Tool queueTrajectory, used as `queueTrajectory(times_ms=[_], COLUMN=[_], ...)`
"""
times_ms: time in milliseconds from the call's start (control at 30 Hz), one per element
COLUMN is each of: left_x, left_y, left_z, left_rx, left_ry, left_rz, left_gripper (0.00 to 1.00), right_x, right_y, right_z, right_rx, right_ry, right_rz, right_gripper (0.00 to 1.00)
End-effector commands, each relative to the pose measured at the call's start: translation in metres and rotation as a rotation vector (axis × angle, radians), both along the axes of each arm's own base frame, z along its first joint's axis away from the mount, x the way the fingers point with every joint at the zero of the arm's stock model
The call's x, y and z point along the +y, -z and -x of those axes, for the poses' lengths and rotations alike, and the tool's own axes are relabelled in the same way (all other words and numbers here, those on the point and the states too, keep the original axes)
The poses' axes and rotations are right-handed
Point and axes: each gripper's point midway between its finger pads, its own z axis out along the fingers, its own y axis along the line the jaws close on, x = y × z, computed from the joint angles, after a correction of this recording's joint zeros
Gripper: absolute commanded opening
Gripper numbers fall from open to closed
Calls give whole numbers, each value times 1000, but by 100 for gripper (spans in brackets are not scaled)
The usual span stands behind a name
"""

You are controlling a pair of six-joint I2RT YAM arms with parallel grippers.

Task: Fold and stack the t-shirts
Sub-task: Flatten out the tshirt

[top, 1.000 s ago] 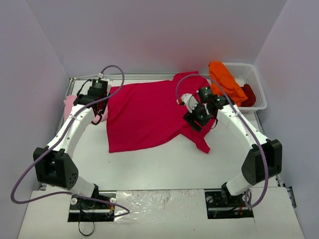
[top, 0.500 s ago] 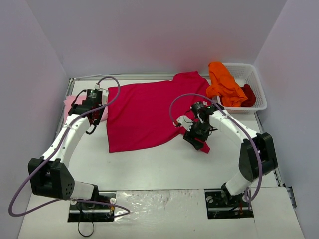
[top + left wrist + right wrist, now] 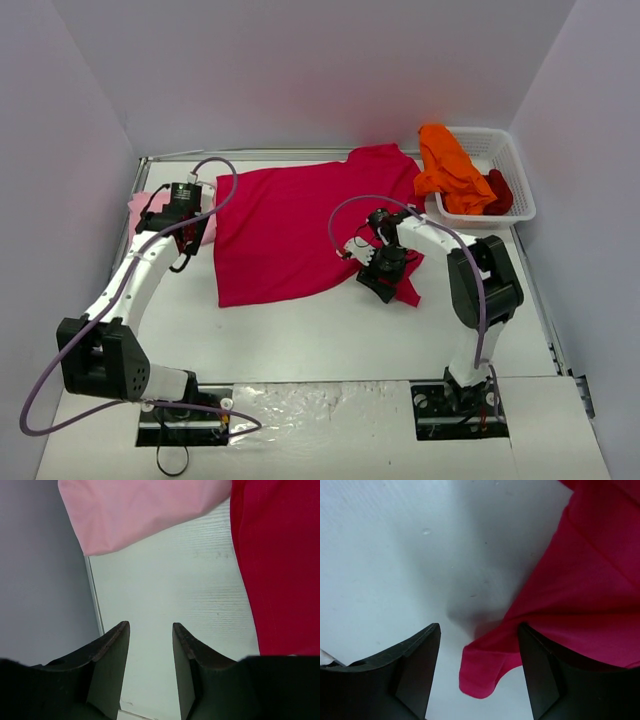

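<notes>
The large crimson t-shirt (image 3: pixel 295 225) lies spread across the middle of the table, one corner trailing toward the near right. My right gripper (image 3: pixel 386 279) hangs low over that corner. It is open, and the rounded tip of the crimson cloth (image 3: pixel 482 677) lies loose between its fingers (image 3: pixel 417 665). My left gripper (image 3: pixel 187 238) is open over bare table (image 3: pixel 165 580), between the pale pink t-shirt (image 3: pixel 140 510) and the crimson shirt's left edge (image 3: pixel 280 565), with nothing in it. The orange t-shirt (image 3: pixel 450 168) drapes over the basket's rim, and the dark red t-shirt (image 3: pixel 499 192) sits inside.
A white mesh basket (image 3: pixel 515 152) stands at the far right. The pale pink shirt (image 3: pixel 140 205) lies against the left wall (image 3: pixel 40 580). A grey wall encloses the table on the far side and both flanks. Bare table (image 3: pixel 320 330) shows in front of the crimson shirt.
My right gripper moved toward the near left, from the shirt's right side down to its trailing corner. My left gripper shifted slightly nearer and leftward off the shirt's collar edge.
</notes>
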Motion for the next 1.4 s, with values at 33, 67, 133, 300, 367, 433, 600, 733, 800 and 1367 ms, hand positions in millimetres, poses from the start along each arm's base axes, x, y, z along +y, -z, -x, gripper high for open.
queueTrajectory(times_ms=[33,67,133,300,367,433,600,733,800,1367], left_x=[2,2,2,0,-1,-2,-3,-4,-4,-6], left_y=[-13,-13,-10,-6,-5,-4,-3,-2,-1,1], left_z=[-1,-1,0,0,0,0,0,1,1,1], left_rx=[-48,-49,-45,-36,-34,-30,-24,-17,-13,18], left_ry=[3,3,7,15,18,21,25,28,29,38], left_rz=[9,9,11,18,23,26,33,38,37,44], left_gripper=[39,39,39,39,39,39,39,39,39,40], right_x=[-3,-4,-9,-16,-17,-19,-24,-38,-49,-87], right_y=[-3,-5,-6,-18,-26,-29,-38,-41,-37,-37], right_z=[-17,-20,-27,-39,-40,-40,-38,-41,-44,-31], right_rx=[-69,-84,-133,-223,-245,-256,-272,-248,-229,-194], right_ry=[33,42,68,114,125,134,173,283,348,452], right_rz=[45,50,77,106,100,98,80,28,26,0], right_gripper=[60,60,60,39,21,3,0,0,0,48])
